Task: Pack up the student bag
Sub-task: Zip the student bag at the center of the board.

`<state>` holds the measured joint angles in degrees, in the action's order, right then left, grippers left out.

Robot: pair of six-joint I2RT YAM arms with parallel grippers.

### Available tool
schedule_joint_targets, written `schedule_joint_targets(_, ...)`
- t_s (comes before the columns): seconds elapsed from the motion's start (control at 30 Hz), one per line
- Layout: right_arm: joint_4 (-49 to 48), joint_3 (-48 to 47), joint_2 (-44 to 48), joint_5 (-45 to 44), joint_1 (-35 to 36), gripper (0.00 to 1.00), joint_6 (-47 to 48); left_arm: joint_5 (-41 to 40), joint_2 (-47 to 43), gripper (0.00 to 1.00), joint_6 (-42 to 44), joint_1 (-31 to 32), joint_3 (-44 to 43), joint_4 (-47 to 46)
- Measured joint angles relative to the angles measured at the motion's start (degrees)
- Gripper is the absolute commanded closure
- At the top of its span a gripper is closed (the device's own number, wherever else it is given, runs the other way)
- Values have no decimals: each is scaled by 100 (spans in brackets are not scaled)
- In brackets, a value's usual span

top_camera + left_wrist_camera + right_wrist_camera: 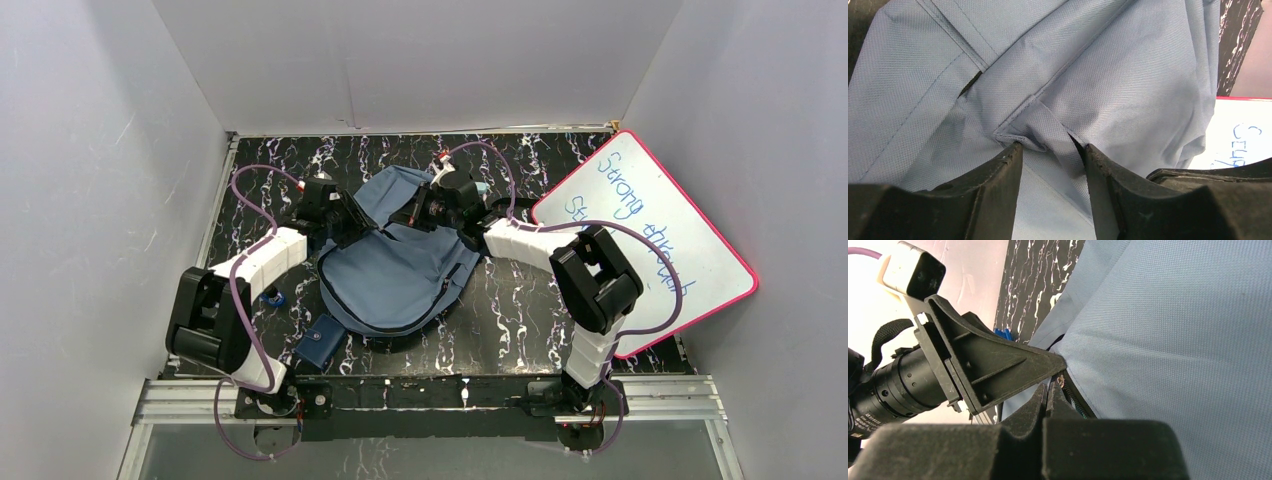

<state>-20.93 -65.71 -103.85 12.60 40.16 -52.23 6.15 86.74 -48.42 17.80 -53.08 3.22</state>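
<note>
Two grippers: left gripper (1053, 150) open astride a fold (1048, 131) I'd pinch on the limp slate-blue fabric backpack (395, 275); right gripper (1049, 386) closed.

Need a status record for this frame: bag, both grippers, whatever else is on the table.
student bag: lying mid-table, between the arms
left gripper: jaws apart astride a fold of bag fabric; pinch unclear
right gripper: jaws shut at the bag's zipper
pouch: dark blue, outside the bag, by its near-left edge
whiteboard: right of the bag, handwritten text
</note>
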Motion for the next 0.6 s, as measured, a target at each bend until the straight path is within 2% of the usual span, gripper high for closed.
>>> schedule_joint_targets(0.2,22,94,33,0,-2,100,28,-15,7,85,-42,4,0,-57)
schedule_joint_targets(0.3,59,114,76,-2,-2,100,107,-15,11,94,-57,4,0,-81)
schedule_joint_targets(0.4,136,251,240,-33,-2,100,195,-11,28,98,-26,4,0,-107)
schedule_joint_targets(0.6,365,610,667,-232,4,100,409,13,74,99,-2,4,0,-129)
